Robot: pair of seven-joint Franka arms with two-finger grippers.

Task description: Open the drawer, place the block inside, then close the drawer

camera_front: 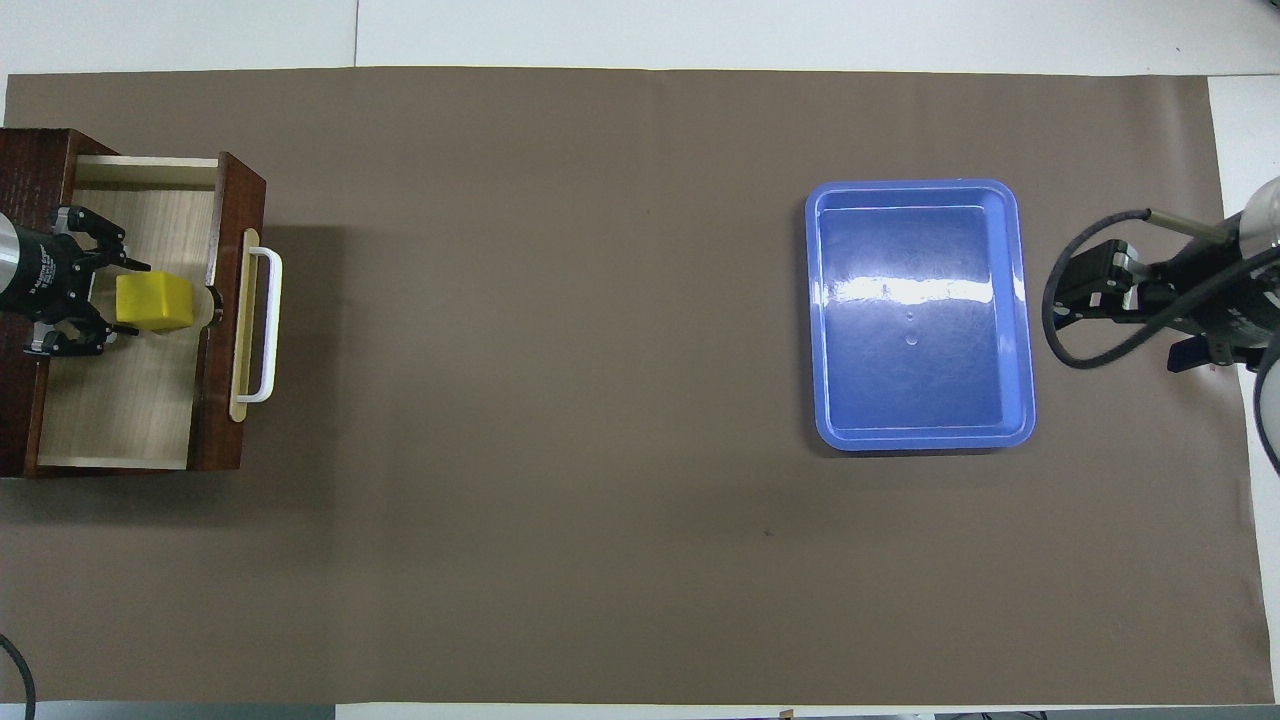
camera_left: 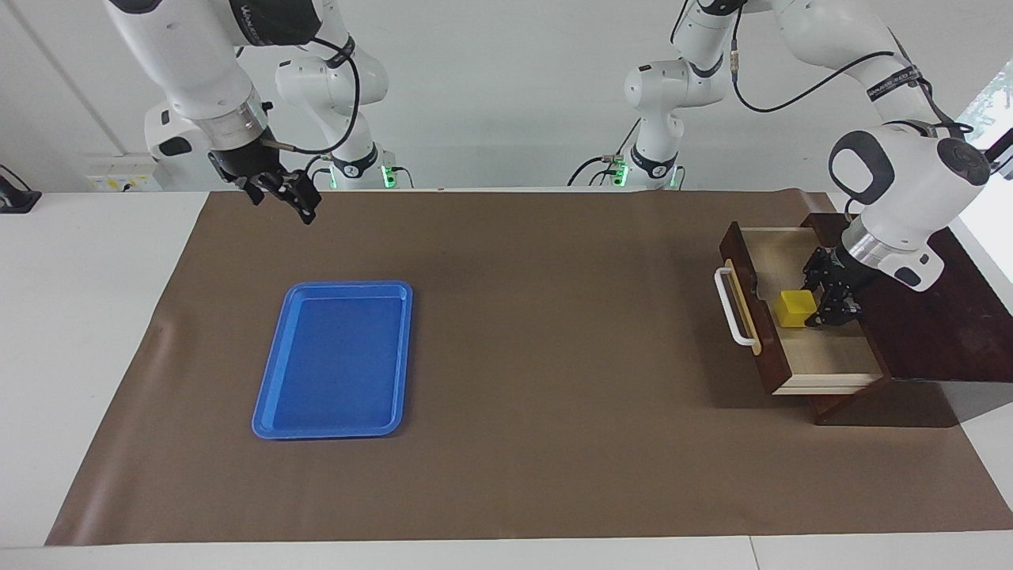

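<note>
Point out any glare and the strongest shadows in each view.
Overhead view: white glare streaks across the blue tray; a shadow lies on the mat beside the drawer. Facing view: no glare on the tray; dark shadow under the cabinet.

My black two-finger left gripper [camera_left: 823, 297] [camera_front: 85, 285] hangs low with fingers spread, while my black two-finger right gripper [camera_left: 285, 192] waits raised, wrist bent downward.

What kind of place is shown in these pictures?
Probably a robotics lab: two white arms, the left gripper and right gripper, work over a brown mat with a drawer, block and blue tray.
</note>
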